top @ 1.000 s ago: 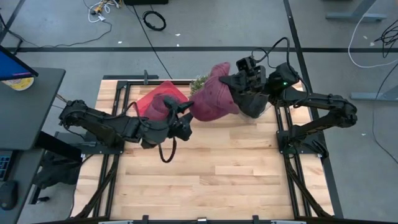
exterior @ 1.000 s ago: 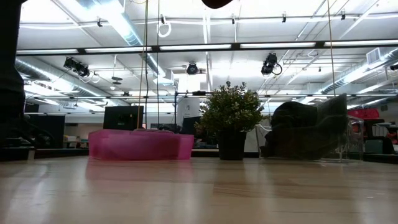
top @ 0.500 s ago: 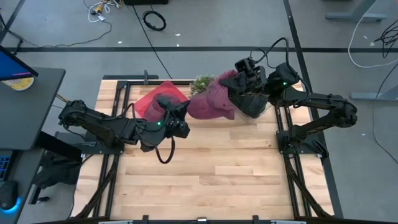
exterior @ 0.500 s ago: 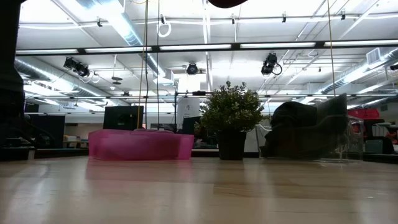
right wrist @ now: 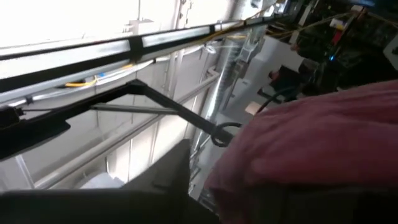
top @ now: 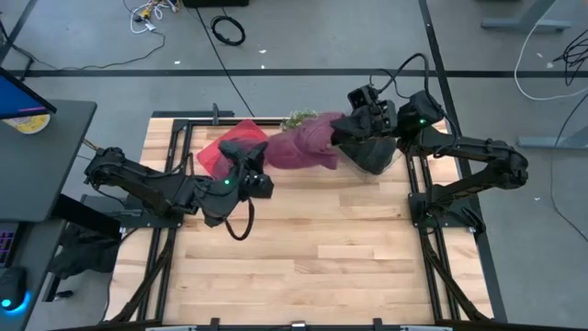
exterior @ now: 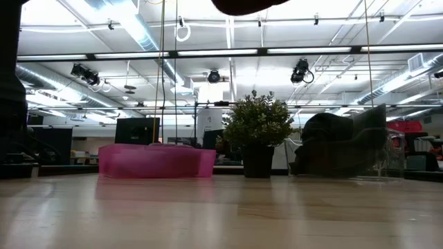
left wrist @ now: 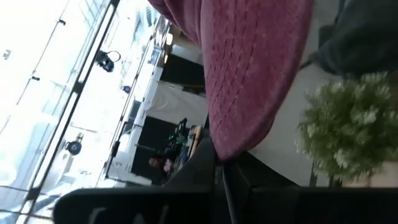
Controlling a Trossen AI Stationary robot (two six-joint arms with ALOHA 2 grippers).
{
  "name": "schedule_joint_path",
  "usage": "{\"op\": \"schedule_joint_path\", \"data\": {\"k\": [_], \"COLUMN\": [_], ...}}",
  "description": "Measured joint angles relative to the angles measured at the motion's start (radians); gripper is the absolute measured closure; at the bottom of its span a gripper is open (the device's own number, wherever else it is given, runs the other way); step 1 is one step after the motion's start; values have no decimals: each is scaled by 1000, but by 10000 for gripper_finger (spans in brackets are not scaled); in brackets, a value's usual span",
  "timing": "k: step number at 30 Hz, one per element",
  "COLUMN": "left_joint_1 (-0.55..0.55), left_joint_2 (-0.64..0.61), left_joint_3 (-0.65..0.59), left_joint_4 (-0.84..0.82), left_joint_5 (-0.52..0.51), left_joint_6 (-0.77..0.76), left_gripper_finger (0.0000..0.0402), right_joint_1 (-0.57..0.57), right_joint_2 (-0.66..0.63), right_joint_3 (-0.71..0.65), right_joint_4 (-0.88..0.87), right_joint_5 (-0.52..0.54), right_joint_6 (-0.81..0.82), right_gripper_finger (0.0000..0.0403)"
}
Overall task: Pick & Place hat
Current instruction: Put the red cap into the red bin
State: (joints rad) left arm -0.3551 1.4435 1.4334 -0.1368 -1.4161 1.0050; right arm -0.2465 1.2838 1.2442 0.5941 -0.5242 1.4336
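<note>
The maroon knit hat [top: 303, 147] hangs high above the table's far half, stretched between my two grippers. My left gripper [top: 262, 158] is shut on its left end, above the near right corner of the pink bin [top: 220, 147]. My right gripper [top: 342, 136] is at the hat's right end, above the far left part of the clear box [top: 378, 158]. The right wrist view shows the hat [right wrist: 317, 143] lying beside that gripper. In the low view only a dark underside of the hat [exterior: 242, 4] shows at the top edge. My left gripper pinches an edge of the hat [left wrist: 217, 146] between its two fingers, which come in level from the table's left. The knit [left wrist: 249, 68] runs away from the fingers toward the right arm. The hat is lifted clear of the table.
The pink bin [exterior: 156, 160] stands at the far left and a small potted plant [exterior: 257, 131] at the far middle. The clear box with dark hats [exterior: 346, 145] is at the far right. The near half of the wooden table [top: 303, 267] is bare.
The hat hung bunched below my right gripper. It is now drawn out toward the table's left between the two grippers. My left gripper has turned and shifted a little toward the far left with the hat's left end.
</note>
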Motion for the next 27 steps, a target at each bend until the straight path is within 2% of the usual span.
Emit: {"op": "schedule_joint_path", "data": {"k": [3,5,7,11,15,21,24,27], "left_joint_1": [10,19,27,38,60,133,164,196], "left_joint_2": [-6,-8,-10,-13,-13,-12,-12,-18], "left_joint_3": [-1,0,0,0,0,-1,-1,-4], "left_joint_4": [-77,-157,-269,-558,-896,-1249,-1401,-1431], "left_joint_5": [-59,-126,-146,-155,-159,37,70,117], "left_joint_6": [-52,-94,-156,-360,-636,-897,-1029,-1044], "left_gripper_finger": [389,389,389,389,389,389,389,389], "right_joint_1": [-20,-35,-48,-72,-90,-91,-91,-91], "right_joint_2": [-3,-9,-18,-37,-55,-76,-71,-74], "right_joint_3": [0,0,0,0,0,3,0,1], "right_joint_4": [-2,-3,-4,-10,-39,-41,-66,-89], "right_joint_5": [-39,-54,-60,-69,-79,-124,-124,-124], "right_joint_6": [3,4,5,5,0,-12,-26,-47], "right_gripper_finger": [202,169,140,99,82,80,80,80]}}
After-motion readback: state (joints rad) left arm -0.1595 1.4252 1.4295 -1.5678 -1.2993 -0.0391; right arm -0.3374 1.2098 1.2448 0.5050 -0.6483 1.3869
